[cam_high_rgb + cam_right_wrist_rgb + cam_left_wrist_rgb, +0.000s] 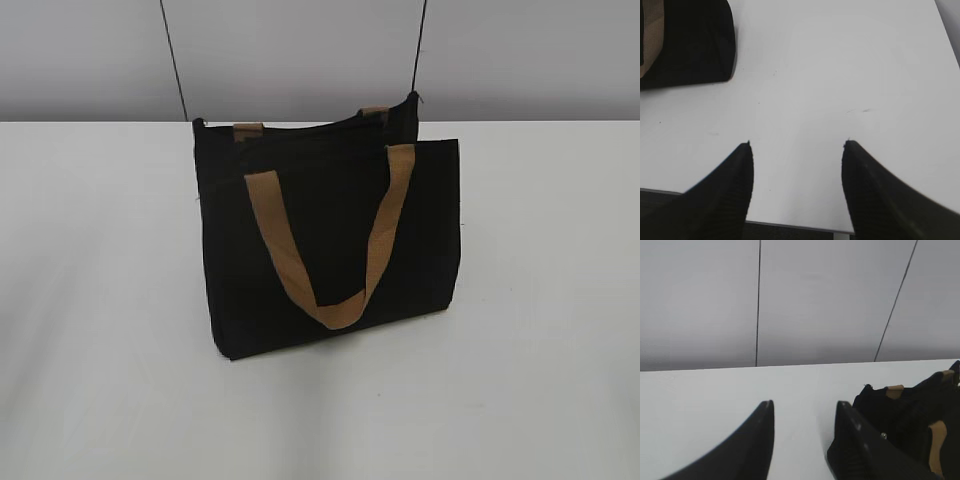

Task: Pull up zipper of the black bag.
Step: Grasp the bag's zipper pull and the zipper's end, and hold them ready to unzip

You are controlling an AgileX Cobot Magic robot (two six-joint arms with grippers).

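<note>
The left gripper [804,412] had its two dark fingers spread apart with nothing between them, only bare white table [715,395] showing through the gap. It hovered well above the tabletop, pointing toward the grey back wall [830,300]. Just to the right of its right finger [855,440] stood the black bag [910,415], seen from one end, with a tan strap tab [895,391] at the top edge and part of a tan handle [937,447] lower down. Whether that finger touched the fabric could not be told.

The right gripper [797,144] was likewise parted and empty, its ribbed fingers [725,195] framing a stretch of white table [840,75] near the table's front edge. The bag's lower corner [690,45] lay in the upper left of that wrist view, well apart from the fingertips.

In the exterior view neither gripper showed. The black bag [330,240] stood upright near the middle of the table [100,350], turned slightly so that its broad front face was toward the camera. One tan webbing handle [335,305] hung down over that face in a long loop, and the two short tan tabs [248,129] of the far handle peeked above the rear panel. The zipper [300,122] ran along the bag's top edge as a dark line; its slider and pull were too small to pick out. Two thin black lines [175,60] ran up the wall behind.
</note>
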